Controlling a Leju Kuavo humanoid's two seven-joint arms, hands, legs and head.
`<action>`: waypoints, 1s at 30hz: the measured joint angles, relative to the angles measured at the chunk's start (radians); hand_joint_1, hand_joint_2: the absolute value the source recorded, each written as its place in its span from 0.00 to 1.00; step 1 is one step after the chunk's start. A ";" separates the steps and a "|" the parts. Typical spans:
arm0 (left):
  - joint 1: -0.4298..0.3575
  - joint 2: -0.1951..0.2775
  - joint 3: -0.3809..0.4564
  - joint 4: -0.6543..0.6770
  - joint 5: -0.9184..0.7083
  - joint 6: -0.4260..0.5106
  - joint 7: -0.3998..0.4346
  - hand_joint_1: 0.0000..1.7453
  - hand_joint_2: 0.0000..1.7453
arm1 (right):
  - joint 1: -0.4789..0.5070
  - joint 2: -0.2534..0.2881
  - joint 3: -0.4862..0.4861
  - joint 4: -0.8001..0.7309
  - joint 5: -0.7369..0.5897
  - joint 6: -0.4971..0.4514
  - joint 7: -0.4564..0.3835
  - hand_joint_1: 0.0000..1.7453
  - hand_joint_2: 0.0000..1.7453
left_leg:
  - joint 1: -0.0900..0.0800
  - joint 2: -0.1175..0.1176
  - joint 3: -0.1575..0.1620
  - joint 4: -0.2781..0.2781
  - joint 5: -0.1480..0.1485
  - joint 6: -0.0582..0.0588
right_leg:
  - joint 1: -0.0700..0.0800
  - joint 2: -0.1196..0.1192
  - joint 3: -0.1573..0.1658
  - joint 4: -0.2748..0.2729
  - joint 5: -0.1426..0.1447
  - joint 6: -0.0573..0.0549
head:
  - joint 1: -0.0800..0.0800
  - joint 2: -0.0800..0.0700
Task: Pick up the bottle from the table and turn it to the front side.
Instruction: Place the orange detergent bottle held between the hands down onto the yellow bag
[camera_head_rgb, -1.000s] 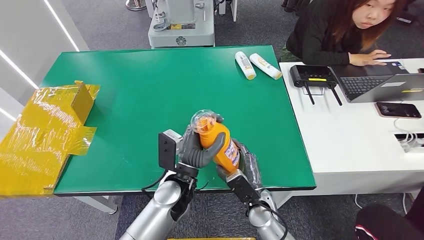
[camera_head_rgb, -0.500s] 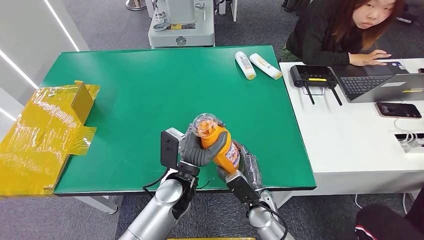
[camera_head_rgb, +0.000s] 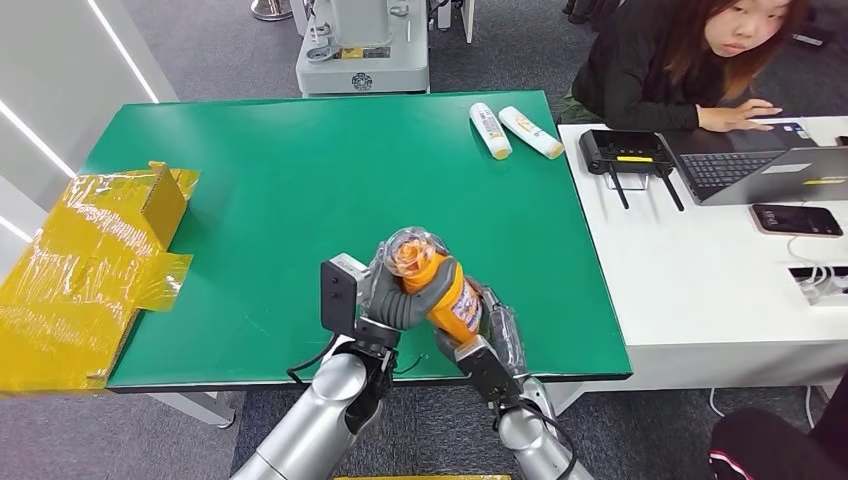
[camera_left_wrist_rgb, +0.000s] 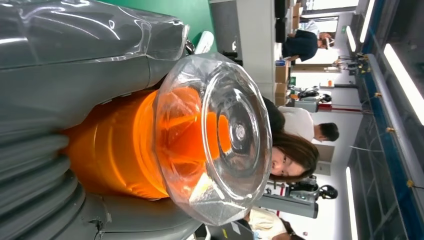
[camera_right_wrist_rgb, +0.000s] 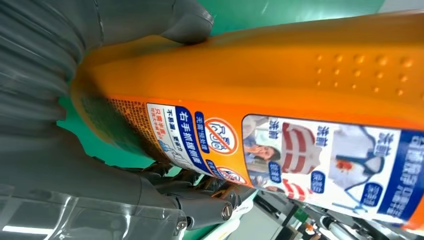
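- Here, the orange bottle (camera_head_rgb: 443, 288) is being gripped near its clear cap (camera_head_rgb: 408, 249) by the curled fingers (camera_head_rgb: 432, 290) of the left hand (camera_head_rgb: 400, 298).
- Its lower body is being clasped by the right hand (camera_head_rgb: 490, 335), label outward.
- It is being held tilted above the green table (camera_head_rgb: 300, 190)'s near edge.
- 2 pale bottles (camera_head_rgb: 512, 130) are lying at the far edge.

My arms are smooth silver tubes; my left hand (camera_head_rgb: 400, 300) and right hand (camera_head_rgb: 492, 338) are grey, wrapped in clear plastic, with black cables at the wrists.
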 joint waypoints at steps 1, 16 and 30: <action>0.000 0.003 0.000 -0.005 0.000 0.000 0.000 1.00 1.00 | -0.001 0.000 0.000 -0.002 -0.003 0.003 -0.001 0.73 1.00 | 0.000 0.000 0.000 0.000 0.000 0.000 | 0.000 0.000 0.000 0.000 0.000 0.000 | 0.000 0.000; 0.041 0.053 0.001 -0.131 -0.009 -0.009 0.000 1.00 1.00 | 0.063 0.000 -0.027 -0.175 -0.097 0.064 -0.014 0.00 1.00 | 0.000 0.000 0.000 0.000 0.000 0.000 | 0.000 0.000 0.000 0.000 0.000 0.000 | 0.000 0.000; 0.000 0.125 0.049 -0.127 -0.337 0.255 -0.063 1.00 1.00 | 0.122 -0.002 -0.026 -0.331 -0.100 0.046 -0.016 0.00 1.00 | 0.000 0.000 0.000 0.000 0.000 0.000 | 0.000 0.000 0.000 0.000 0.000 0.000 | 0.000 0.000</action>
